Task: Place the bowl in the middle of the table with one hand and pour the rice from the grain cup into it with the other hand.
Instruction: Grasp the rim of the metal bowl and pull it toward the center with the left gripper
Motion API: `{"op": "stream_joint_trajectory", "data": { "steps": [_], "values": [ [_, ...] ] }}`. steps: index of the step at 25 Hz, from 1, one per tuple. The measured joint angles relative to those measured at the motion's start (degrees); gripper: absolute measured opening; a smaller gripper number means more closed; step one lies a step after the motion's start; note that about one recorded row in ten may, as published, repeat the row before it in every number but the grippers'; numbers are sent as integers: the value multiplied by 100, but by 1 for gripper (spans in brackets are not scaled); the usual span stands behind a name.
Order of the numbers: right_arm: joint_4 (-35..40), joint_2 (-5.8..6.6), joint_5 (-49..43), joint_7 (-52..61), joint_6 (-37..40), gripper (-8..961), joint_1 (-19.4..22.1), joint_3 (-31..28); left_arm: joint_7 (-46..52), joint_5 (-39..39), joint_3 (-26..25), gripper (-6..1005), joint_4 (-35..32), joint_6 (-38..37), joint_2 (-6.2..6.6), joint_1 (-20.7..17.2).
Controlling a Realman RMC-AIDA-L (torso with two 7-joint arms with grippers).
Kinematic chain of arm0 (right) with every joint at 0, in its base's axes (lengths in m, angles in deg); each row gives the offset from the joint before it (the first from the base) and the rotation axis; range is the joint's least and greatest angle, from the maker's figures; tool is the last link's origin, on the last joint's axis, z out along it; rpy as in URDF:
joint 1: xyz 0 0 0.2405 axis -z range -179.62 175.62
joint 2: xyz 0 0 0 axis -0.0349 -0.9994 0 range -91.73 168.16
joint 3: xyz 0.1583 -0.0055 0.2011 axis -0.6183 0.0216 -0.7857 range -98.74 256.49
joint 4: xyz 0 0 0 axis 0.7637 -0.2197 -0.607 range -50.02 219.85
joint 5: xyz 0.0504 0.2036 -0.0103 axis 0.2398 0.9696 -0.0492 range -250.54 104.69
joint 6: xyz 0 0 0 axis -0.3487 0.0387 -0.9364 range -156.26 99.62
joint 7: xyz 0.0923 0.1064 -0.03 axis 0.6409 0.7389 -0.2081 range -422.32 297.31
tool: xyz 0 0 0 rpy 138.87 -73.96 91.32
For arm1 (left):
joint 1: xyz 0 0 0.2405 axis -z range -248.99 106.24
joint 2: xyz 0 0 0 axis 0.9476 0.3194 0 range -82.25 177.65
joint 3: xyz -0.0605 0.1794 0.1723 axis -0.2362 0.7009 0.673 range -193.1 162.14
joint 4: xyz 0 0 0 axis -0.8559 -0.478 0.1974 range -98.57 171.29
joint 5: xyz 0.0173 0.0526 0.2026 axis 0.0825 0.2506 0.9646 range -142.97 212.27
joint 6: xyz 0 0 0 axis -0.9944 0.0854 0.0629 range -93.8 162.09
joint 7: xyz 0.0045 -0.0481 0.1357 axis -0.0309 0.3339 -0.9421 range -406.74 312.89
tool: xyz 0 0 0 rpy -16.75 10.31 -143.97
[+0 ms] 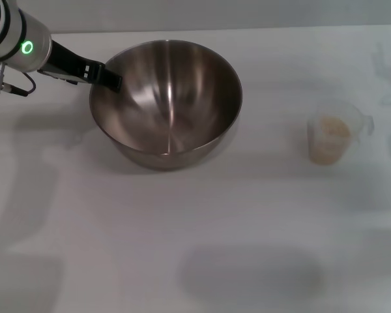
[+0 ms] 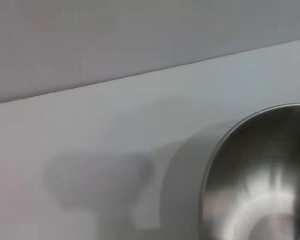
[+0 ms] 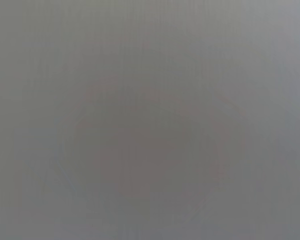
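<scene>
The large steel bowl (image 1: pixel 166 101) sits on the white table (image 1: pixel 182 228), left of centre and towards the back. Its inside is bare, and part of its rim also shows in the left wrist view as the bowl (image 2: pixel 260 175). My left gripper (image 1: pixel 107 77) reaches in from the upper left, and its black fingers (image 1: pixel 98 73) are clamped over the bowl's left rim. The clear grain cup (image 1: pixel 332 134) stands upright at the right, holding pale rice (image 1: pixel 330 130), with its handle pointing right. The right gripper is out of view, and the right wrist view shows only plain grey.
The left arm (image 1: pixel 13 36), with a green ring light, fills the top left corner. The table's far edge meets a grey wall (image 1: pixel 215 13) just behind the bowl. Bare white tabletop lies between the bowl and the cup and across the front.
</scene>
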Motion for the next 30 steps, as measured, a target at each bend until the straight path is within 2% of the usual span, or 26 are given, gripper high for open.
{"op": "stream_joint_trajectory", "data": {
  "steps": [15,29,30],
  "values": [
    [7,6,-1,0,-15,642,-26,0,-67,10,-26,817,-698,-386,8,138],
    [13,9,0,0,-26,643,-44,0,-79,29,5,790,-888,-525,0,200],
    [10,9,0,0,-20,643,-45,0,-79,29,6,747,-889,-525,0,204]
  ]
}}
